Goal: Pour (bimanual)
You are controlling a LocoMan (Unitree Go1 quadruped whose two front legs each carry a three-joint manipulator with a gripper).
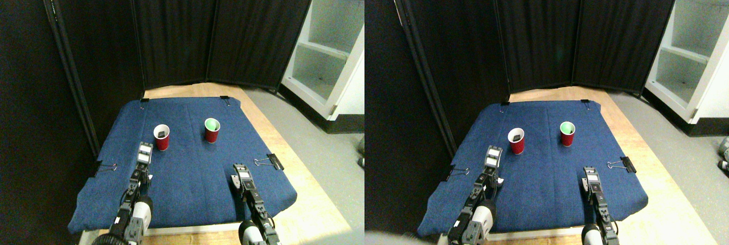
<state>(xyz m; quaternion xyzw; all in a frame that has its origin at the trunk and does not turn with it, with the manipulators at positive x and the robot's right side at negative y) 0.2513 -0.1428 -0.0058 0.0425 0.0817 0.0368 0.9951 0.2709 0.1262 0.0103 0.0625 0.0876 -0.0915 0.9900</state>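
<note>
Upright on the blue cloth (188, 171), two red cups (162, 137) (212, 130) stand apart, well inside its edges. Nearer, both grippers (144, 152) (241, 173) hover over bare cloth; their grip state is unclear.

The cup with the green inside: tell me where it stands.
In the stereo pair view, the green-lined red cup stands upright on the blue cloth, right of the other red cup, beyond the right gripper.

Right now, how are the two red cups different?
The left cup is white inside and holds something small and dark; the right cup looks green inside. The left cup stands just beyond the left gripper; the right cup stands farther back. Both are red, upright, on the blue cloth.
</note>
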